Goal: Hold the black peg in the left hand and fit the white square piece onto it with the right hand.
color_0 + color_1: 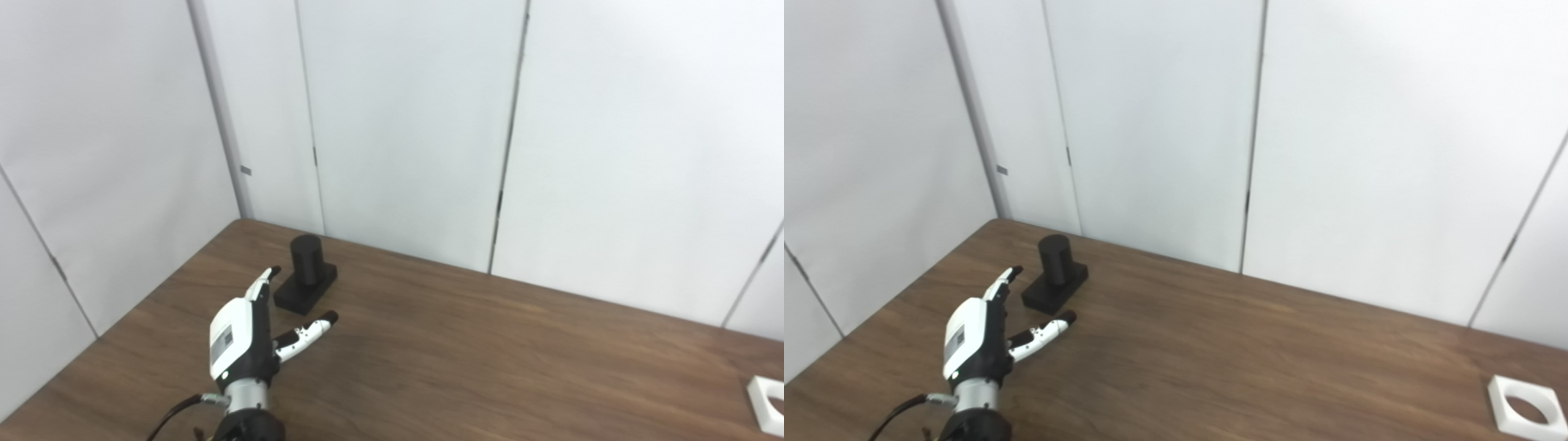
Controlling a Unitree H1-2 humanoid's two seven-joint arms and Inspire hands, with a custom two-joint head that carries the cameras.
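Wood table [465, 343], white wall panels behind. Left hand [245, 334] spread, empty, near black peg [306, 272]; white square piece [1526, 407] far right.

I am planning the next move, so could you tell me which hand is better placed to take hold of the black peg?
The left hand. It is open, fingers apart, just short of the black peg, which stands upright on the table. The right hand is out of view; the white square piece lies far right.

One black peg [305, 274], one white square piece [1526, 407], one robot hand [242, 337] visible, all over one wooden table [465, 355].
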